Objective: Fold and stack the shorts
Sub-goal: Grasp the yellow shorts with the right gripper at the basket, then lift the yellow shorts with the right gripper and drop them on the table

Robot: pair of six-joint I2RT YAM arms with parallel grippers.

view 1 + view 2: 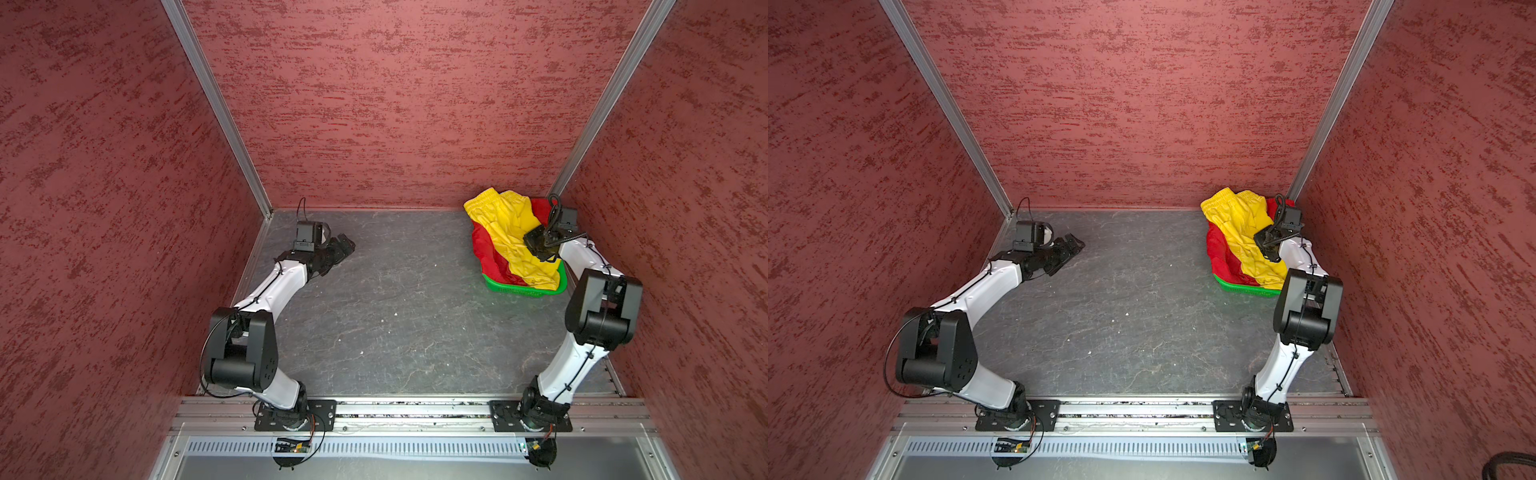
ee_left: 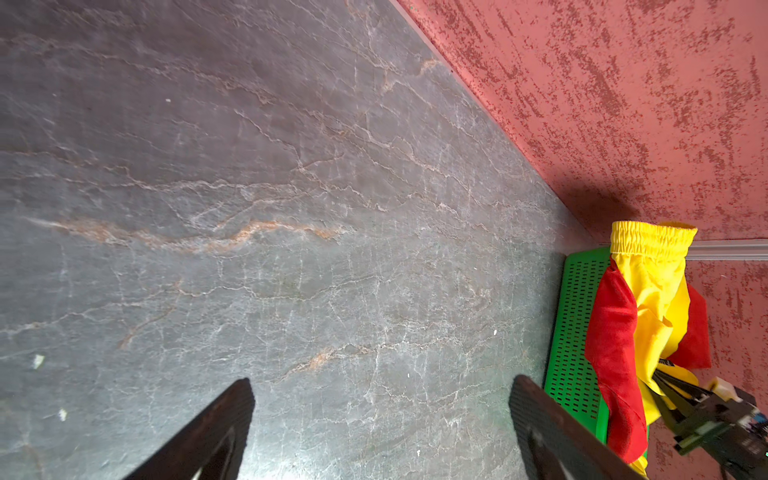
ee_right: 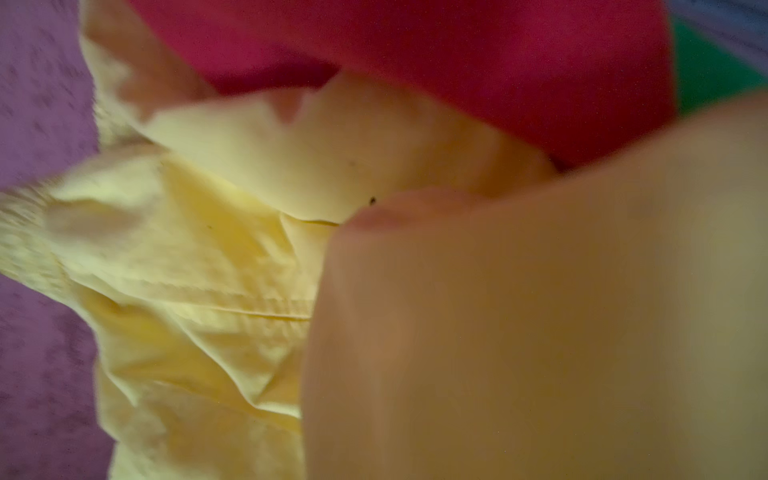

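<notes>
The yellow shorts (image 1: 505,224) (image 1: 1239,220) lie draped over the red shorts (image 1: 484,249) (image 1: 1219,249) in a green basket (image 1: 519,291) at the back right. My right gripper (image 1: 546,254) (image 1: 1273,254) points down into the yellow fabric and is shut on a fold of it. In the right wrist view yellow cloth (image 3: 208,249) fills the frame and hides the jaws, with red cloth (image 3: 457,62) behind. My left gripper (image 1: 347,245) (image 2: 382,382) hovers open over bare table at the back left, holding nothing.
The grey stone-patterned table (image 1: 395,311) is boxed in by red textured walls on three sides. The basket (image 2: 575,332) stands in the back right corner against the walls. Both arm bases sit on the rail along the front edge.
</notes>
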